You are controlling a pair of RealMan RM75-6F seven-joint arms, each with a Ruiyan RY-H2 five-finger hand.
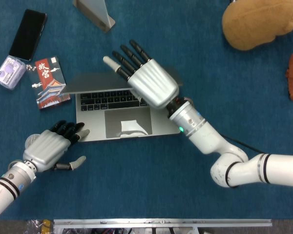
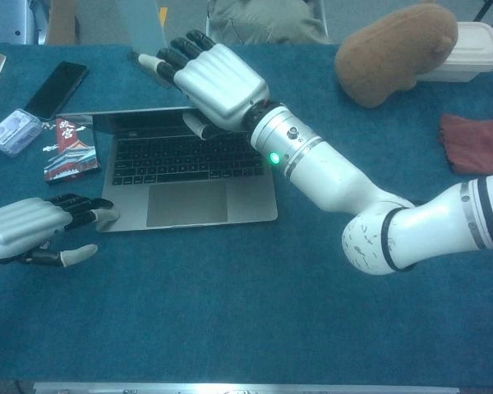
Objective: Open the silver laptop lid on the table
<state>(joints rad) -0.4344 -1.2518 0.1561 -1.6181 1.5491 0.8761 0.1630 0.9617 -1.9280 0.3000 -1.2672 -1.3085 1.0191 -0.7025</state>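
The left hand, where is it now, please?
In the head view the left hand lies low on the left side of the table, its fingertips at the front left corner of the laptop base. It holds nothing.

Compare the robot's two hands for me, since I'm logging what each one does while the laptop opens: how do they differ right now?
The right hand is raised at the laptop's lid, fingers spread and pointing away; the left hand lies low by the laptop's front left corner. The right hand reaches over the keyboard; the left hand's dark fingers only touch the base's corner, as if steadying it. Both have silver backs and dark fingers, and neither grips anything.
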